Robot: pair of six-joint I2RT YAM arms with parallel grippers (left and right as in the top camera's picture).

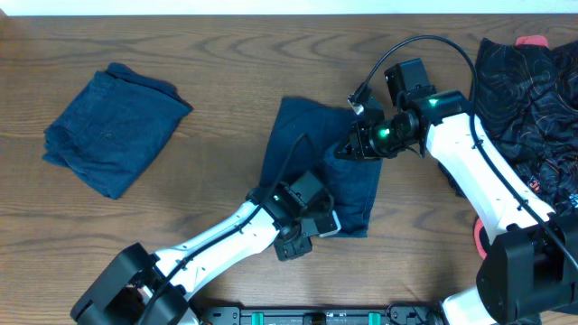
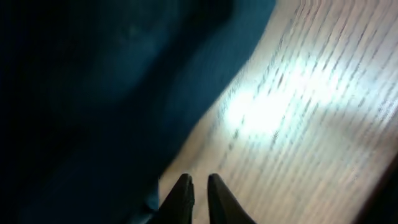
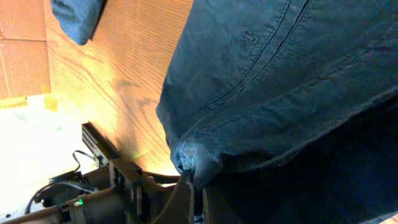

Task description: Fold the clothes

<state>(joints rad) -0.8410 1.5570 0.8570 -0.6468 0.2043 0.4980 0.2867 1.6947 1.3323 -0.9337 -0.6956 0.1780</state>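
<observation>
A dark blue garment (image 1: 316,158) lies partly folded in the middle of the table. My right gripper (image 1: 352,144) is over its upper right part, shut on a bunched edge of the cloth and lifting it; the right wrist view shows the fingers (image 3: 198,186) pinching that fold of the garment (image 3: 267,74). My left gripper (image 1: 325,224) is at the garment's lower edge. In the left wrist view its fingers (image 2: 199,182) are nearly together over bare wood, with nothing seen between them, and the garment (image 2: 93,93) is just to their left.
A folded dark blue garment (image 1: 113,131) lies at the far left, also showing in the right wrist view (image 3: 74,15). A pile of dark patterned clothes (image 1: 533,99) with a pink item (image 1: 531,41) sits at the right edge.
</observation>
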